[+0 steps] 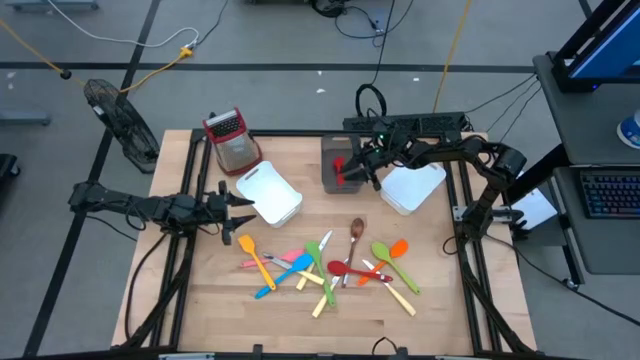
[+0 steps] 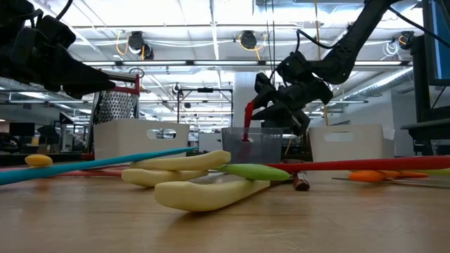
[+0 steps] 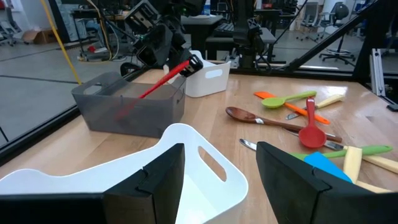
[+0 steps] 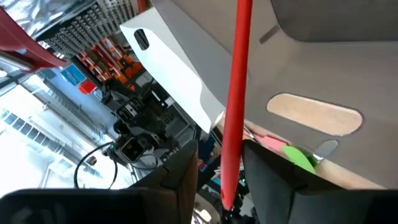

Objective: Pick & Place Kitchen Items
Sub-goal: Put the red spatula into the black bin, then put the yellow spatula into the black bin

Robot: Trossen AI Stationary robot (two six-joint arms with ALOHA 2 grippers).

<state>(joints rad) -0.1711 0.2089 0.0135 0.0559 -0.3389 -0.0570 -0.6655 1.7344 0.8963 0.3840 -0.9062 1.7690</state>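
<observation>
While the left gripper [image 1: 243, 212] hovers at the table's left side beside the near white bin [image 1: 270, 193], jaws apart and empty, it looks parked and need not move yet

Centre: the rest of the kitchen items [image 1: 325, 265] lie scattered on the wood toward the front edge, among them a brown wooden spoon [image 1: 356, 234], green spoon [image 1: 381, 252], orange spoon [image 1: 398, 247], blue spatula [image 1: 285, 273] and cream-handled pieces, several crossing each other

Right: the right gripper [image 1: 352, 168] sits above the grey bin [image 1: 336, 165], fingers part open around a red utensil [image 2: 247, 121] whose free end dips into that bin. Step in hand reads as the drop. To do it well, lower until the tip is well below the rim, tilt the handle along the bin's long side, then let go, so it doesn't bounce out

Edges: grater [image 1: 231, 137] stands behind the near white bin, second white bin [image 1: 413, 187] just beside the grey one. Open room is straight up from the grey bin, then forward over bare wood to the pile
</observation>
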